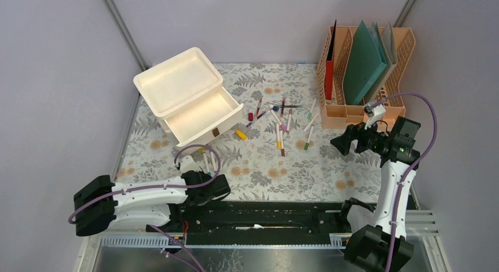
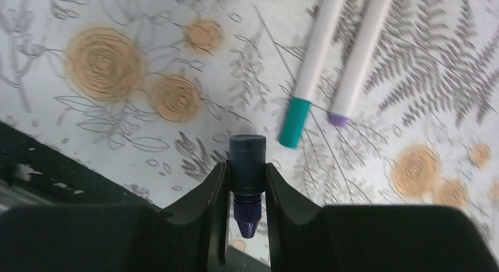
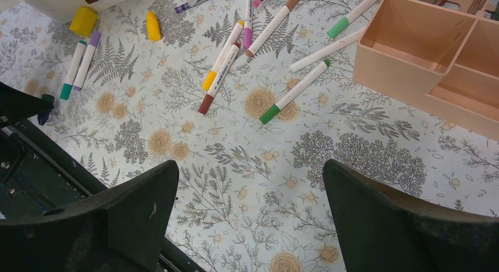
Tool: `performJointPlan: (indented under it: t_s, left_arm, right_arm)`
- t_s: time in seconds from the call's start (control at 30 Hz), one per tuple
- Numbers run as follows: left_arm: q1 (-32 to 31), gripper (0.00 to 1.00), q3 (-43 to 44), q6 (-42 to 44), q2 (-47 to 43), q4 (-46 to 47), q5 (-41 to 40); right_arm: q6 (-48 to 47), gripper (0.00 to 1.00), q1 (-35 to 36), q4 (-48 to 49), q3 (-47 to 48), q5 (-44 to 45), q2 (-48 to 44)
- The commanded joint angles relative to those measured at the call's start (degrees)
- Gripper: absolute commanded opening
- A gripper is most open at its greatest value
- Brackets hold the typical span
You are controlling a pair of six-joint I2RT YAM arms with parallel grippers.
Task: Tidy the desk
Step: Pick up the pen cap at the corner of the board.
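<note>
Gripping dark-blue marker (image 2: 247,154), L end effector (image 2: 247,173) clenched in front of white drawer box (image 1: 188,98); R end effector (image 3: 250,172) released, well right of box, over bench (image 1: 282,172).

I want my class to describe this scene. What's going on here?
Two robot arms are tidying a desk. The left gripper is shut on a dark blue marker, low near the front edge. The right gripper hangs open and empty beside the peach organiser. Most markers lie scattered mid-desk, and the white drawer stands open.
</note>
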Motion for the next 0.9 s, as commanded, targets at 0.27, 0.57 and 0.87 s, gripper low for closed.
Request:
performJointPlan:
  t_s: [0.27, 0.57, 0.87]
  left_arm:
    - [-9.1, 0.0, 0.31, 21.75, -12.63, 12.44, 5.33]
    - [-10.47, 0.0, 0.97, 45.96, -16.1, 31.78, 13.26]
    - [-10.38, 0.0, 15.14, 71.83, -11.34, 35.61, 13.76]
  right_arm:
    - [-0.82, 1.0, 0.34, -0.46, 0.6, -1.25, -0.97]
    - [-0.82, 1.0, 0.34, -0.46, 0.58, -1.2, -0.84]
    - [-0.83, 1.0, 0.34, -0.46, 0.57, -1.2, -0.91]
